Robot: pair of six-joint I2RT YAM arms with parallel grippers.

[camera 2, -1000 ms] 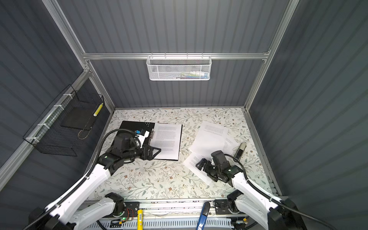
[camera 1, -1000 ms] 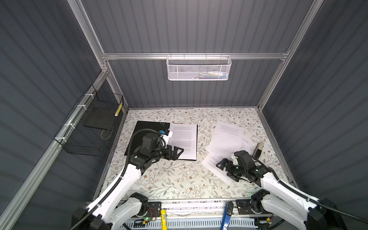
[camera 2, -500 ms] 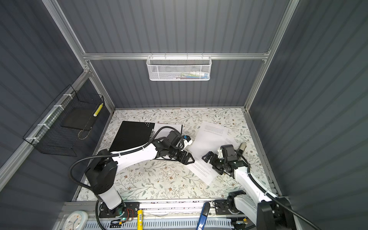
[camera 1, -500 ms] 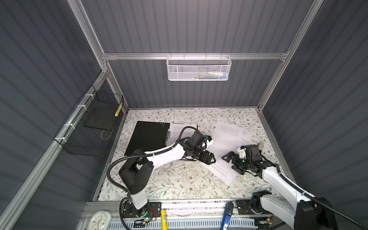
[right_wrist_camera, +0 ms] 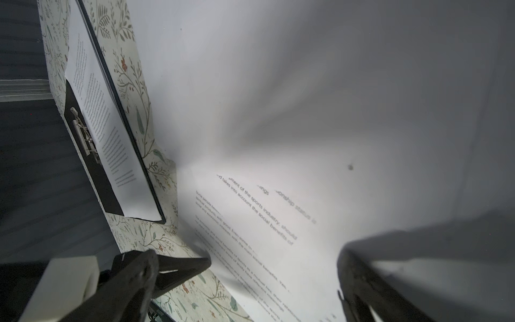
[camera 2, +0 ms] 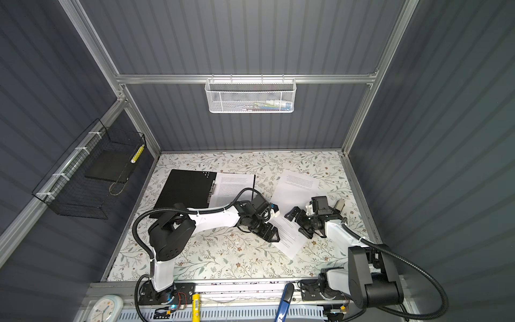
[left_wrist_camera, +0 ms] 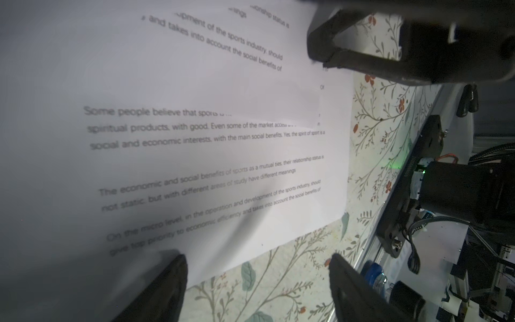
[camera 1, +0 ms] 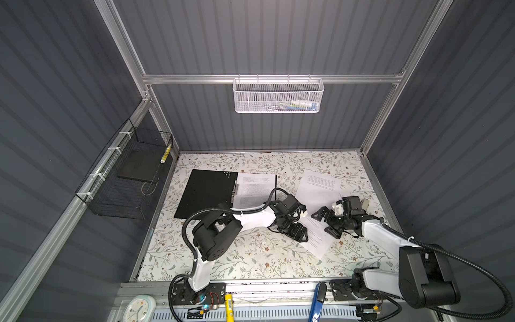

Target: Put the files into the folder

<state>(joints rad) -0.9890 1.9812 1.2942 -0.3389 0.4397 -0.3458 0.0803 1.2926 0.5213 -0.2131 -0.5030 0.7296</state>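
The folder (camera 1: 206, 192) lies open at the back left, black inside up, with one printed sheet (camera 1: 256, 189) on its right half. The loose files (camera 1: 317, 186) lie overlapping on the right of the floral table, one sheet (camera 1: 317, 242) reaching toward the front. My left gripper (camera 1: 303, 225) (left_wrist_camera: 256, 278) is open at that sheet's left edge, one finger (left_wrist_camera: 167, 284) over the paper and the other over bare table. My right gripper (camera 1: 320, 223) (right_wrist_camera: 250, 278) faces it from the right, open above the same sheets. Neither holds anything. The folder's blue outside is hidden.
A white mesh basket (camera 1: 278, 96) hangs on the back wall and a black wire basket (camera 1: 131, 172) on the left wall. A small beige object (camera 1: 365, 205) lies near the right edge. A clock (camera 1: 139, 309), a yellow tube and a blue tool sit on the front rail.
My left arm has swung from the folder across to the loose sheets on the right, and its jaws have narrowed slightly. The right gripper has shifted a little and stays open.
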